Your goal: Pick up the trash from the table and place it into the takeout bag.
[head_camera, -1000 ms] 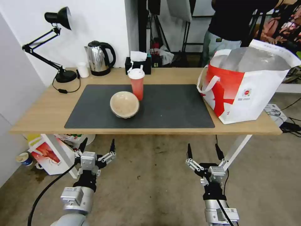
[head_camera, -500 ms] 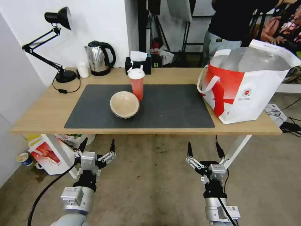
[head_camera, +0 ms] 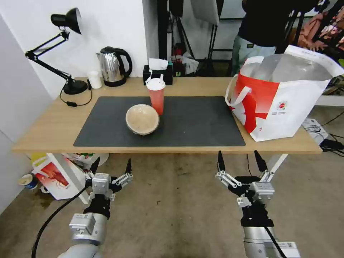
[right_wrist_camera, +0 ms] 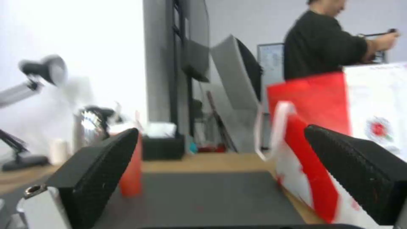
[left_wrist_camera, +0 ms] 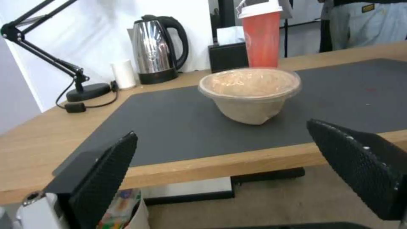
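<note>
Resting on the dark mat [head_camera: 186, 122] of the table [head_camera: 46, 132], a beige paper bowl [head_camera: 142, 119] sits just in front of a red drink cup [head_camera: 156, 95]. Off the mat's right end stands the takeout bag [head_camera: 283, 93], mouth open. Below the table's near edge, the left gripper [head_camera: 111, 166] and right gripper [head_camera: 239, 161] hang with fingers spread wide, holding nothing. From the left wrist the bowl [left_wrist_camera: 250, 93] appears side-on, with a steel kettle [left_wrist_camera: 157, 51] behind the mat. From the right wrist the bag's red panel [right_wrist_camera: 313, 133] appears blurred.
</note>
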`<state>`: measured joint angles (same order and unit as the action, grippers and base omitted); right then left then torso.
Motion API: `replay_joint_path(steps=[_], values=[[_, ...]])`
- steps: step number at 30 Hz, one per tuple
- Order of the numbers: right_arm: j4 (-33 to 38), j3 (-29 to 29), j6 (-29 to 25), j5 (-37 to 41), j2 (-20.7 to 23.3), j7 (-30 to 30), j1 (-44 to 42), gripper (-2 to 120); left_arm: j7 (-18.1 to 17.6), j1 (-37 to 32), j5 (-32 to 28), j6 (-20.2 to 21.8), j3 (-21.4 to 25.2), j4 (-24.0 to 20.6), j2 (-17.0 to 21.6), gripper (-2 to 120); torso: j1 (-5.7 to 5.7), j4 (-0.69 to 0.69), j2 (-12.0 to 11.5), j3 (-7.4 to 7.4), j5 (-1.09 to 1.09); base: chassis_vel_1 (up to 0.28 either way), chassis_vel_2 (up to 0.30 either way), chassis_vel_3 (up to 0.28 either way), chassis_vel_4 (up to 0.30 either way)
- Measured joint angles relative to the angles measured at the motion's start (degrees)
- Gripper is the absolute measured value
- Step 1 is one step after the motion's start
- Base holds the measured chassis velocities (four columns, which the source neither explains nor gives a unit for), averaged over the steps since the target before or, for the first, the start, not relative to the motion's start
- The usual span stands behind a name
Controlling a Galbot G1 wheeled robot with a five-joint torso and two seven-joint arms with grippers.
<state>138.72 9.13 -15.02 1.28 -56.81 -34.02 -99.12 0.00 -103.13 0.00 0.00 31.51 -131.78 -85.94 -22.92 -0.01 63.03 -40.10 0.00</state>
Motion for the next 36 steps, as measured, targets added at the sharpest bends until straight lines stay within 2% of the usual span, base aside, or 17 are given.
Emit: replay_joint_path(steps=[3, 4, 12, 17, 18, 21, 26, 30, 36], values=[[0.45, 1.51, -0.88, 7.13, 2.10, 5.02, 4.88, 100, 0.00, 0.00, 0.00, 0.00, 0.00, 0.00, -0.01, 100, 0.00, 0.01, 0.00, 0.00, 0.01, 0.000, 0.000, 0.000, 0.000], [0.45, 1.51, -0.88, 7.13, 2.10, 5.02, 4.88, 100, 0.00, 0.00, 0.00, 0.00, 0.00, 0.00, -0.01, 100, 0.00, 0.01, 0.00, 0.00, 0.01, 0.000, 0.000, 0.000, 0.000], [-2.28, 1.21, -4.96, 28.65, 7.18, 20.90, 19.53, 100, 0.00, 0.00, 0.00, 0.00, 0.00, 0.00, 0.00, 100, 0.00, 0.02, 0.00, -0.01, 0.00, 0.000, 0.000, 0.000, 0.000], [-4.86, 0.20, -4.89, 39.99, 10.08, 28.70, 25.77, 100, 0.00, 0.00, 0.00, 0.00, 0.00, 0.00, 0.00, 100, 0.00, 0.02, 0.00, -0.01, 0.00, 0.000, 0.000, 0.000, 0.000], [-4.86, 0.20, -4.89, 39.99, 10.08, 28.70, 25.77, 100, 0.00, 0.00, 0.00, 0.00, 0.00, 0.00, 0.00, 100, 0.00, 0.02, 0.00, -0.01, 0.00, 0.000, 0.000, 0.000, 0.000], [-7.91, -1.05, -3.42, 46.09, 12.32, 34.18, 31.08, 100, 0.00, 0.00, 0.00, 0.00, 0.00, 0.00, 0.00, 100, 0.00, 0.00, 0.00, 0.00, 0.00, 0.000, 0.000, 0.000, 0.000], [-10.56, -2.54, -0.44, 50.56, 13.62, 36.71, 37.14, 100, 0.00, 0.00, 0.00, 0.00, 0.01, 0.00, -0.01, 100, -0.01, 0.02, -0.01, -0.01, 0.00, 0.000, 0.000, 0.000, 0.000], [-12.87, -4.34, 4.73, 56.73, 14.48, 37.66, 43.77, 100, 0.00, 0.00, 0.00, 0.00, 0.01, 0.00, 0.00, 100, 0.00, 0.01, -0.01, -0.01, 0.00, 0.000, 0.000, 0.000, 0.000], [-15.77, -7.55, 9.42, 62.35, 14.80, 40.00, 50.34, 100, 0.00, 0.00, 0.00, 0.00, 0.00, 0.00, 0.00, 100, 0.00, 0.02, -0.01, -0.01, 0.00, 0.000, 0.000, 0.000, 0.000]])
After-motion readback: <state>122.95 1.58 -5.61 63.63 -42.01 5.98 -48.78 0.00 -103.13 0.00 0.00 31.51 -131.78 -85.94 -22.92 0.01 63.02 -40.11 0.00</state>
